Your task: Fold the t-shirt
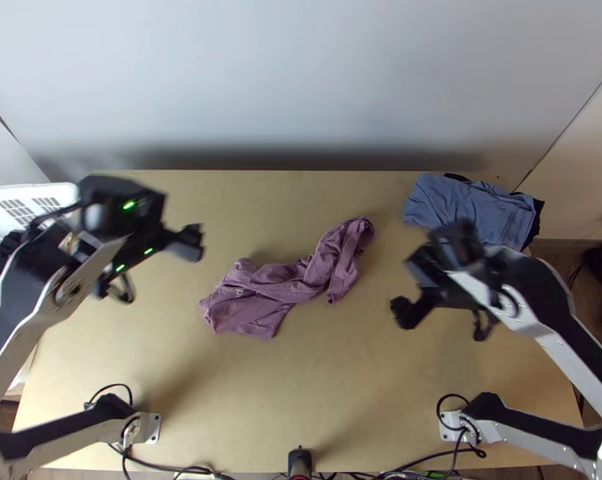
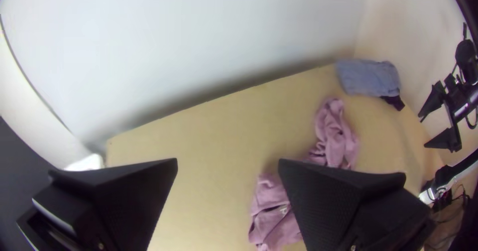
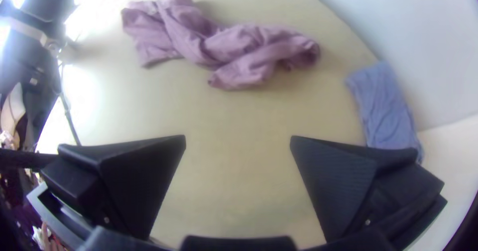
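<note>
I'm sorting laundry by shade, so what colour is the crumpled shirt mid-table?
The shirt is a dusty mauve purple, clearest in the top view.

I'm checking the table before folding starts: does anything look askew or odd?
The purple t-shirt lies bunched and twisted mid-table, not spread for folding. The blue cloth sits at the far right corner, dark fabric poking out beneath.

Printed mauve t-shirt point(image 1: 253, 300), blue cloth point(image 1: 470, 210)
</note>
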`<move>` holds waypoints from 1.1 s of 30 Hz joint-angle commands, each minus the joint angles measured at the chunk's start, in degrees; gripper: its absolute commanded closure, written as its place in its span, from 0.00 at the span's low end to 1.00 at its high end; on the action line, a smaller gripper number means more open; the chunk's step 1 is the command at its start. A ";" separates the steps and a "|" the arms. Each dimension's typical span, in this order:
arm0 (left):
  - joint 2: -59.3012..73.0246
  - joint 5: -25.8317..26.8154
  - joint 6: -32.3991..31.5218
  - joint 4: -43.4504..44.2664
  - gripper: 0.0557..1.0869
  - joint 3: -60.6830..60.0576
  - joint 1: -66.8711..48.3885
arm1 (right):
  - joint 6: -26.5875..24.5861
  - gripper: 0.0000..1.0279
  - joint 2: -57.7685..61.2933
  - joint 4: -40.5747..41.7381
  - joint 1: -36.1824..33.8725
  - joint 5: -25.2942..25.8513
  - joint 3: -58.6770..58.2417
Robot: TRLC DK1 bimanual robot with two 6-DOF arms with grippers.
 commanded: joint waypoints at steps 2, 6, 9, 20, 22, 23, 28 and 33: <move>-13.19 0.56 -0.52 -0.45 0.05 -14.26 9.78 | -1.51 0.05 12.09 1.36 14.84 -2.28 9.19; -16.35 0.56 -0.52 -0.63 0.05 -18.04 12.33 | -1.69 0.05 16.92 1.80 20.64 -3.42 10.50; -16.88 0.56 -0.52 -0.54 0.05 -19.44 13.03 | -1.51 0.05 19.82 5.93 23.72 -4.39 9.54; -16.17 0.65 -0.87 2.01 0.05 -21.73 15.58 | -1.51 0.05 31.78 18.59 27.76 -5.09 12.96; -16.44 0.73 -1.14 2.54 0.05 -23.22 16.11 | -1.51 0.05 34.59 19.29 28.64 -5.71 14.72; -16.70 0.73 -1.14 2.98 0.05 -23.92 16.28 | -1.60 0.05 35.56 19.91 29.17 -6.06 15.07; -18.72 0.91 -0.96 3.33 0.05 -26.30 16.90 | -1.60 0.05 38.72 25.45 30.93 -6.67 14.55; -19.69 1.00 -0.34 3.41 0.05 -27.44 18.57 | -1.95 0.05 41.44 29.05 31.01 -6.32 14.37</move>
